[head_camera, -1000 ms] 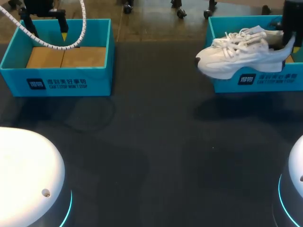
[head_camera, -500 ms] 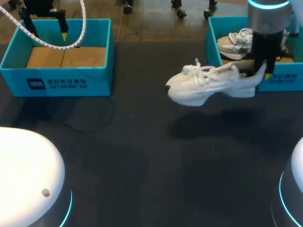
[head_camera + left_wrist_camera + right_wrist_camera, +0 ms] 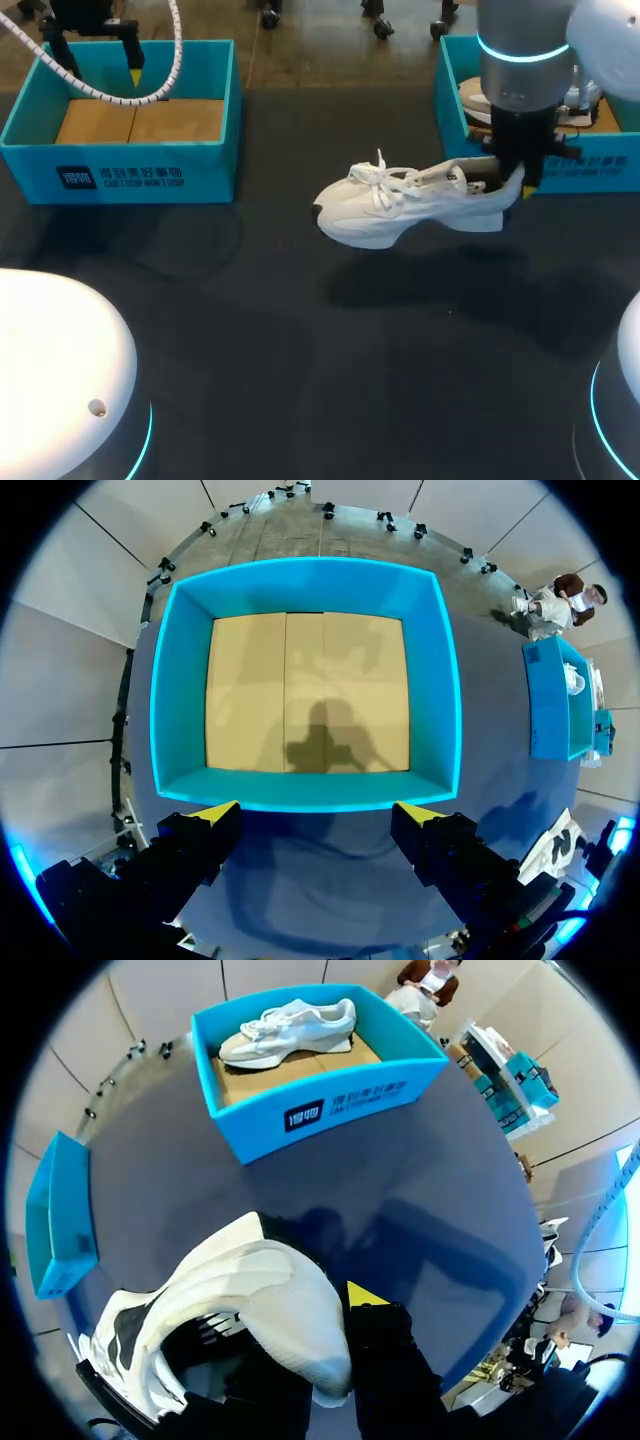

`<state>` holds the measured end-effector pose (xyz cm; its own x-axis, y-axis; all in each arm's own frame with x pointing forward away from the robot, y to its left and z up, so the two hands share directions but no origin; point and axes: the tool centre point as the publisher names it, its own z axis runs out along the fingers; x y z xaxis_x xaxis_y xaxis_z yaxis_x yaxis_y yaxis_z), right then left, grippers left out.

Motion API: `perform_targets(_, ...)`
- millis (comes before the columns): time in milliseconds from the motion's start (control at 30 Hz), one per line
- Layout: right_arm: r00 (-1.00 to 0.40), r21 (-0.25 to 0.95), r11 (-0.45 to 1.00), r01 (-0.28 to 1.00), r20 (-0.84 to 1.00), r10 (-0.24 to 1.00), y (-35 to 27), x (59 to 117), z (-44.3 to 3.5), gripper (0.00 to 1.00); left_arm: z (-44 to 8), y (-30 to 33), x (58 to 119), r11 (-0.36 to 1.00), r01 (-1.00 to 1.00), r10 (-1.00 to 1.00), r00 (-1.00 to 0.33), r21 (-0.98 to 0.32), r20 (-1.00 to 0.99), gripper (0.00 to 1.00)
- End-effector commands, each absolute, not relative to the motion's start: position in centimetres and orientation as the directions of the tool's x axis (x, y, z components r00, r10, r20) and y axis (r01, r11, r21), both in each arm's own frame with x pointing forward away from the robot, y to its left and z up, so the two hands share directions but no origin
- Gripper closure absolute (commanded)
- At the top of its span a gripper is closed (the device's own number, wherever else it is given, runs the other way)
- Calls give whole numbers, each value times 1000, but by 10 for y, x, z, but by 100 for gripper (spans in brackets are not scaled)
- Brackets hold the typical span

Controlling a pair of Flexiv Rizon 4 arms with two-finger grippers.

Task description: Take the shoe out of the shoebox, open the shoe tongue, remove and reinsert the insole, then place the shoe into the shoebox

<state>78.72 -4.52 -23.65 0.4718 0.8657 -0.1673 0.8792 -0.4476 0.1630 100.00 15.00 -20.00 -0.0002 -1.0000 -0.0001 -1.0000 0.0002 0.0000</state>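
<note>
Right gripper (image 3: 512, 180) clamped on heel of white shoe (image 3: 400, 205), hanging it toe-out above the table (image 3: 300, 350) just beside right shoebox (image 3: 600, 165) (probably so it can be set down for tongue work); left gripper (image 3: 315, 820) spread wide, empty, over left shoebox (image 3: 170, 680).

Overhead camera plus two wrist cameras
Head view looks down from behind; left wrist shares its turquoise cardboard shoebox (image 3: 437, 680), closer

Dark table (image 3: 300, 350), second white sneaker (image 3: 290, 1028) resting on tan cardboard, teal box (image 3: 215, 160) with tan floor at far left
</note>
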Motion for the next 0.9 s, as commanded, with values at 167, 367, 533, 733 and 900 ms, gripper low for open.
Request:
perform_targets(167, 472, 158, -448, 880, -172, 865, -43, 791, -235, 100, -200, 150, 1000, 0, -1000, -1000, 0, 0, 0, 0)
perform_targets(367, 455, 162, -431, 888, -171, 874, -34, 783, -238, 100, -200, 150, 1000, 0, -1000, -1000, 0, 0, 0, 0)
perform_targets(533, 438, 163, -412, 897, -188, 879, 2, 751, -254, 100, -200, 150, 1000, 0, -1000, -1000, 0, 0, 0, 0)
perform_targets(733, 419, 159, -393, 906, -197, 886, 44, 723, -278, 100, -200, 150, 1000, 0, -1000, -1000, 0, 0, 0, 0)
perform_targets(900, 427, 148, -403, 903, -203, 881, 65, 708, -296, 100, -200, 150, 1000, 0, -1000, -1000, 0, 0, 0, 0)
